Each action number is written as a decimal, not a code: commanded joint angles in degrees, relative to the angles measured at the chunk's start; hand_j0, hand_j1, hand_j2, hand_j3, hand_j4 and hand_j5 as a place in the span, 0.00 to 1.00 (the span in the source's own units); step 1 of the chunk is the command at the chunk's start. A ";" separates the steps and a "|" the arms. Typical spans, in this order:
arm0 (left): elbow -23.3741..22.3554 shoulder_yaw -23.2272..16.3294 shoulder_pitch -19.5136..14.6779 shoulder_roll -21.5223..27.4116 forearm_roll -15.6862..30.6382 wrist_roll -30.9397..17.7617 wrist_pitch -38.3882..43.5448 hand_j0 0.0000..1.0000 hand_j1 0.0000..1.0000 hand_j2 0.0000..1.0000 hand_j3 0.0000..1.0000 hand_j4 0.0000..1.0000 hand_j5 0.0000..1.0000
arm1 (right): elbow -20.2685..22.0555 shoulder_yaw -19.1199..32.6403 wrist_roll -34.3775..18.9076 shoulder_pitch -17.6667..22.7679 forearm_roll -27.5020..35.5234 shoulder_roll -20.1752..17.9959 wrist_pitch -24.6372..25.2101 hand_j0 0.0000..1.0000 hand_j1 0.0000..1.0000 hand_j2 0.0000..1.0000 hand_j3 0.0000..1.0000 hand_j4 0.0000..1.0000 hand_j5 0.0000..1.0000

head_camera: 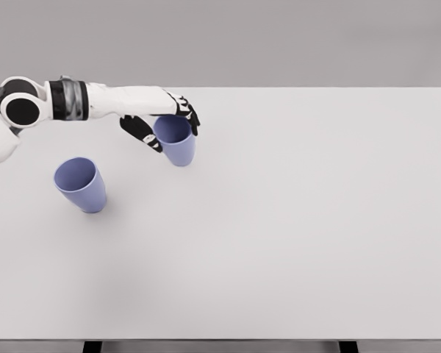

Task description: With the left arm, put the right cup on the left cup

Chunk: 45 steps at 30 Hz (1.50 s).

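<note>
White and matte, the table (294, 235) spreads smooth beneath a grey backdrop. My left hand (162, 121) reaches in from the far left, arm nearly level, black-tipped fingers curled around the rim of the right cup (176, 143), a smooth, tapered lavender tumbler. The left cup (81, 185), its twin, stands nearer and further left, apart.

A broad white table (294, 243) fills the view under even light, backed by seemingly plain grey wall (279, 37).

1 high head view, angled down over the table (294, 243)
</note>
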<state>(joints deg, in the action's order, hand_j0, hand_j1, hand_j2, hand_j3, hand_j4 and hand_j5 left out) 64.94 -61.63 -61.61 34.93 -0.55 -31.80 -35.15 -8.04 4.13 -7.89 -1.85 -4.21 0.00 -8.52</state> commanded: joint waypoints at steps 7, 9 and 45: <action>9.94 0.55 -0.35 9.71 6.97 -0.02 0.15 0.62 0.62 0.62 0.62 0.62 0.62 | -0.05 0.00 -0.02 0.00 -0.01 0.00 0.00 1.00 1.00 1.00 1.00 1.00 1.00; 11.26 0.90 -0.35 10.95 7.50 -0.02 0.15 0.62 0.62 0.62 0.62 0.62 0.62 | -0.05 0.00 -0.02 0.00 -0.01 0.00 0.00 1.00 1.00 1.00 1.00 1.00 1.00; 25.58 5.38 -0.44 36.61 15.76 -3.20 0.15 0.64 0.64 0.64 0.64 0.64 0.64 | 0.04 0.00 0.06 0.00 -0.01 0.00 0.00 1.00 1.00 1.00 1.00 1.00 1.00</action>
<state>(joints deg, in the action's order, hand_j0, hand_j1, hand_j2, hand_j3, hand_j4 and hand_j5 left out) 90.42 -56.38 -61.96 70.96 14.72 -34.82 -35.18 -8.05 4.12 -7.88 -1.85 -4.21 0.00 -8.52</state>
